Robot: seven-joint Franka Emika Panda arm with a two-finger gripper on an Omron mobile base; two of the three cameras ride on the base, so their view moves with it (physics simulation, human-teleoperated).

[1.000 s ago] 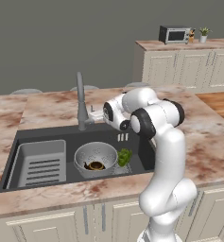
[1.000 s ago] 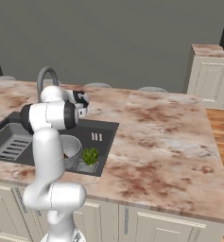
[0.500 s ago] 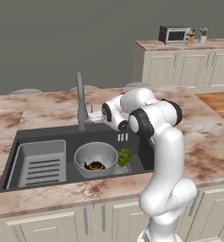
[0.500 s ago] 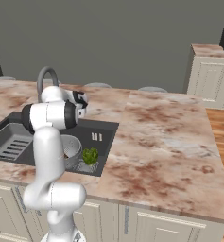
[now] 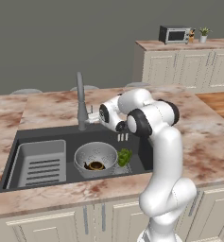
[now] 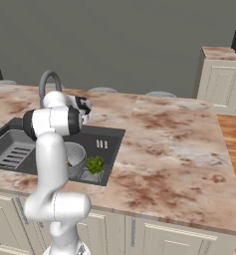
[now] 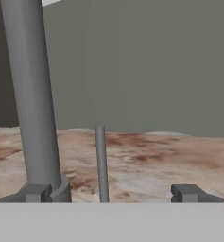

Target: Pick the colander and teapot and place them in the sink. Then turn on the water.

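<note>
Sink (image 5: 35, 134): one dark basin set in the marble counter (image 5: 205, 142); colander and teapot are judged already placed, so only the water is left.
Tray (image 5: 40, 163): one grey ribbed tray, lying in the left half of the sink.
Colander (image 5: 97, 158): one, resting on the sink floor just right of the tray, upright.
Tap (image 5: 80, 101): one tall grey spout at the back rim; in the hand view it stands as a thick post (image 7: 33, 99) at left, with one thin upright lever (image 7: 101, 163) beside it. No stream is seen from it.
Gripper (image 7: 111, 194): one, jaws spread wide and holding nothing; the lever is seen between the two fingertips (image 7: 35, 193), not touched as far as can be told.
Greens (image 5: 124, 156): one leafy bunch, lying against the colander's right rim.
Teapot (image 5: 95, 166): one small dark-brown pot with a gold rim, sitting inside the colander.
Step in hand: turning on the water, judged from the hand levelled at the tap base.
Method advised: the lever is to be kept centred between the fingertips, the hand eased forward until one finger bears on it, then the lever swept sideways in one slow arc; the thick spout is to be kept clear of the left finger.
Check: success is to be judged by a pale-blue stream falling into the sink.
</note>
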